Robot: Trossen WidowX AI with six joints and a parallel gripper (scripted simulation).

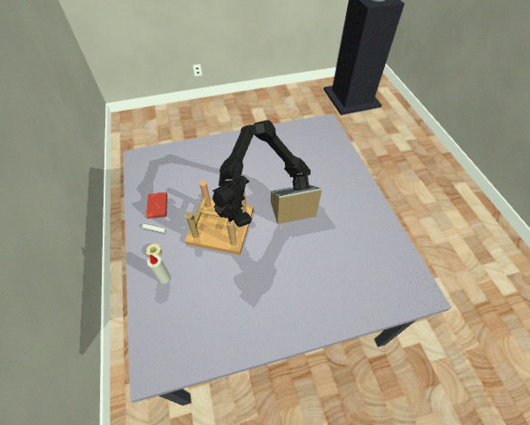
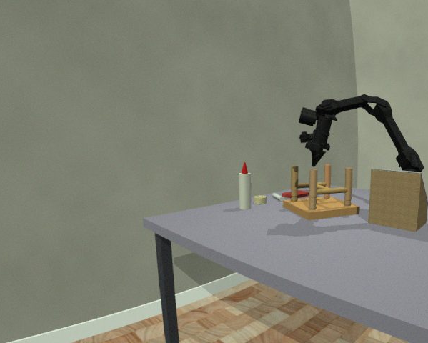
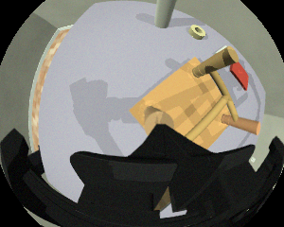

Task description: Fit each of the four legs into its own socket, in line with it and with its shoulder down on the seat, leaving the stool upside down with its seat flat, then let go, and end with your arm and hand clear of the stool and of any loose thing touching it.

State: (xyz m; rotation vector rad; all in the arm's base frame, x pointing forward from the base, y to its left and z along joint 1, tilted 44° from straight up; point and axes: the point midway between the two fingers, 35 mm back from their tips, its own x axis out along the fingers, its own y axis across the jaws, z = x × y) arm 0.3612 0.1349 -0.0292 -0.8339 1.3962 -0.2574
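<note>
Presently the tool [image 2: 313, 162] hangs point-down just above the stool [image 2: 320, 208], its fingers pressed together on nothing. In the exterior view its tip sits a little above the top of the near leg [image 2: 313, 189], almost directly over it; clearance between tip and leg top is small but visible.

The stool stands upside down on the tabletop [image 2: 265, 236], seat [image 1: 217, 237] flat. All four legs stand upright from the seat, long axes vertical, joined by cross rungs. Whether each shoulder is fully seated cannot be told from these views.

The governing relation: the stool lies straight below the tool, and the legs rise toward it. The wrist view shows the seat immediately ahead of the fingers, with legs splayed out to the right.

Judgement: assembly appears done and released; what remains is to get the arm clear. A withdrawal should go upward first, along the leg axes, then away toward the block [image 2: 396, 199] on the right. Sideways travel at this height risks clipping a leg top.

A bottle [image 2: 244, 190], tape [image 2: 259, 199] and a red pad [image 1: 157, 204] lie well apart on the left.
</note>
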